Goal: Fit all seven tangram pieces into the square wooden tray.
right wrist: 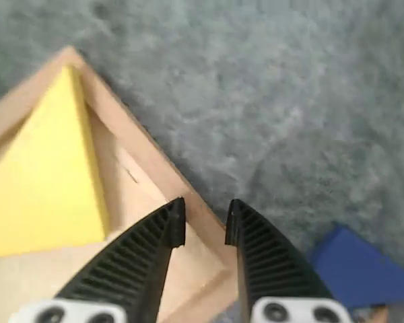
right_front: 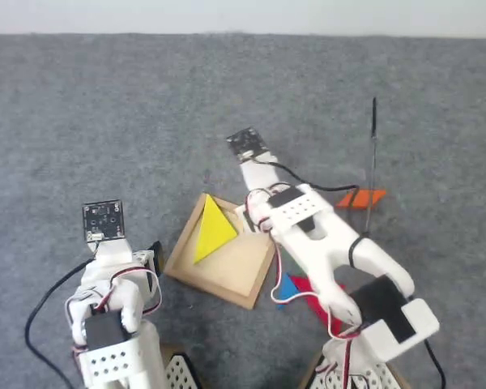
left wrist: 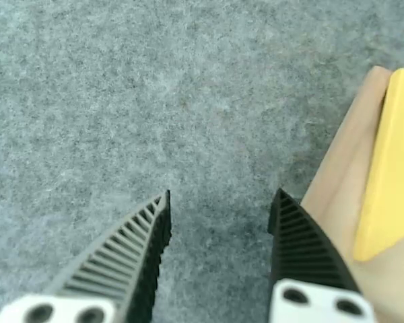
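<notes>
Right gripper (right wrist: 203,221), jaws narrowly apart and holding nothing, hangs over the rim of the square wooden tray (right wrist: 143,151) near a corner. The tray holds a yellow triangle (right wrist: 47,182). A blue triangle (right wrist: 357,269) lies just outside. Left gripper (left wrist: 219,219), jaws wide apart, sits beside the tray's edge.

Grey carpet (right_front: 97,113); white wall (right_front: 227,14) behind.
</notes>
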Tool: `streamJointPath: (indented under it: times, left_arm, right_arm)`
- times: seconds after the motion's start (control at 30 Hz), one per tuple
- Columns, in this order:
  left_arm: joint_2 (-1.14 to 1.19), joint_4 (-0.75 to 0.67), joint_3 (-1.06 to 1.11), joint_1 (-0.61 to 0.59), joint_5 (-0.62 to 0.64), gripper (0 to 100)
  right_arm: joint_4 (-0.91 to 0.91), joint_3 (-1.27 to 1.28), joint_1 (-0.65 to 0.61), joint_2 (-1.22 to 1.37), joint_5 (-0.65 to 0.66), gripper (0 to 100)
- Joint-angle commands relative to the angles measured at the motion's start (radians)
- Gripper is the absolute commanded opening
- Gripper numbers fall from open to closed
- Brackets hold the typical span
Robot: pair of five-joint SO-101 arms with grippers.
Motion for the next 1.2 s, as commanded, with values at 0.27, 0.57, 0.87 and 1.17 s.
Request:
streamJointPath:
  times: [0.27,0.57,0.87,1.17]
  left_arm:
    - [-0.018,0.005,-0.01,-0.005,-0.006,23]
    - [-0.018,0.005,-0.01,-0.005,-0.006,23]
    - [-0.018,0.005,-0.01,-0.005,-0.006,23]
    - [-0.018,0.005,-0.01,-0.005,-0.006,23]
  right_arm:
    - [0.053,-0.068,0.166,0.002,0.071,10.9]
    - [0.073,-0.275,0.272,0.101,0.17,10.8]
    - [0.246,-0.126,0.101,-0.145,0.193,10.5]
    - [0.124,0.115,0.038,-0.268,0.195,11.0]
